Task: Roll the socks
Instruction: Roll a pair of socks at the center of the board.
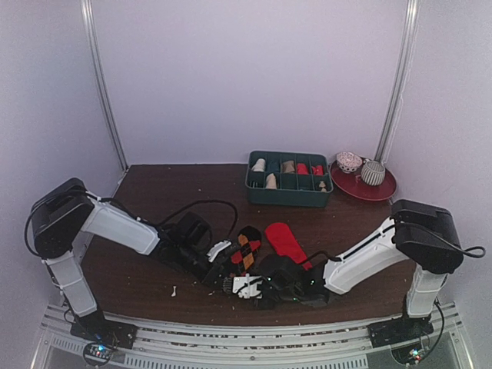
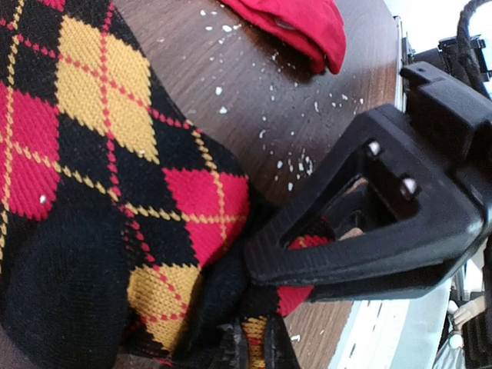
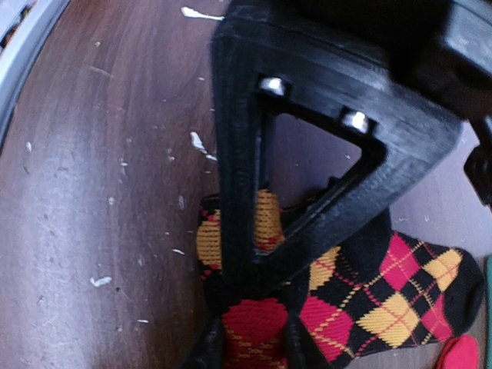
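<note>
The black argyle sock point(image 1: 247, 247) lies on the table at the middle front, with the plain red sock point(image 1: 286, 240) just right of it. Both grippers meet at the argyle sock's near end. In the left wrist view my left gripper point(image 2: 255, 346) is shut on a bunched fold of the argyle sock point(image 2: 92, 154). The right gripper's black finger point(image 2: 369, 231) crosses right beside it. In the right wrist view my right gripper point(image 3: 252, 342) pinches a red diamond of the argyle sock point(image 3: 384, 300) between its jaws. The red sock point(image 2: 296, 23) lies apart and untouched.
A green compartment tray point(image 1: 289, 192) with small rolled bundles stands at the back. A red plate point(image 1: 384, 191) with two bowls sits to its right. White crumbs dot the brown table point(image 1: 154, 200). The table's near edge point(image 1: 231, 319) runs close in front of the grippers.
</note>
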`<state>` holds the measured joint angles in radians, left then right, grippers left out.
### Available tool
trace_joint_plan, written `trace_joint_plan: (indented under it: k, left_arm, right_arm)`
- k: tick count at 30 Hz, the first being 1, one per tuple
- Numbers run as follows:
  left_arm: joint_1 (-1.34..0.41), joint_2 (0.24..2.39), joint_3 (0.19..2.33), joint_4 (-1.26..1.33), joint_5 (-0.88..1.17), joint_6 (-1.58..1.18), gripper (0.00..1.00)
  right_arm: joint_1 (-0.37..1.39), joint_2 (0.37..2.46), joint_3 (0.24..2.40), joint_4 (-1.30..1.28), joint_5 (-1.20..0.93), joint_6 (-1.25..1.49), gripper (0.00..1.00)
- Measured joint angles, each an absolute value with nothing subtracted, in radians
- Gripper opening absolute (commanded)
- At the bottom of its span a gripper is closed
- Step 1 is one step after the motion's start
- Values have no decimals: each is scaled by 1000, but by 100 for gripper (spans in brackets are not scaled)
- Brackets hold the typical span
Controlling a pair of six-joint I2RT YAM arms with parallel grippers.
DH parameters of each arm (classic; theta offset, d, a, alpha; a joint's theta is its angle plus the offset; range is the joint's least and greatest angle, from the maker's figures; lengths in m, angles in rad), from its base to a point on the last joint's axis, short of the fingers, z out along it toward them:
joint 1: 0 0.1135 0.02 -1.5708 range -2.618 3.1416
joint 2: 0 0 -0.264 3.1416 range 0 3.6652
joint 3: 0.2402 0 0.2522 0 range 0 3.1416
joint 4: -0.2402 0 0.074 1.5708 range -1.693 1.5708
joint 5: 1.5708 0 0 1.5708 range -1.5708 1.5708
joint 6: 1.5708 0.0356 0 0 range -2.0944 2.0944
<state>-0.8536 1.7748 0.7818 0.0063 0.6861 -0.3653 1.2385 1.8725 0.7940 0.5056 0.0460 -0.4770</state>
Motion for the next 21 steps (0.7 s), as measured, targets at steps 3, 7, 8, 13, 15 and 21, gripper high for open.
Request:
trace_joint_plan:
  k: [3,7,8,13,15,21]
  left_arm:
    - [-854,1765,782,-4,682,-360,24]
    - [-860,1701,776,-33,600,-348,50]
    - [-861,1669,771,-37,564,-346,54]
    - [-860,1472,705,35,398,-323,65]
    - [-861,1394,659,111,350,-298,66]
    - [-935,1345,519,345,240,-168,66]
  right_arm:
    - [1221,1873,802,489,12,-418,14]
    - [1170,1860,803,470,-106,-303,12]
    - [1151,1857,802,463,-155,-273,12]
    - [1050,1882,810,457,-427,-84,12]
    - [1005,1920,828,475,-551,1,13]
    - [918,2003,874,503,-806,225,13]
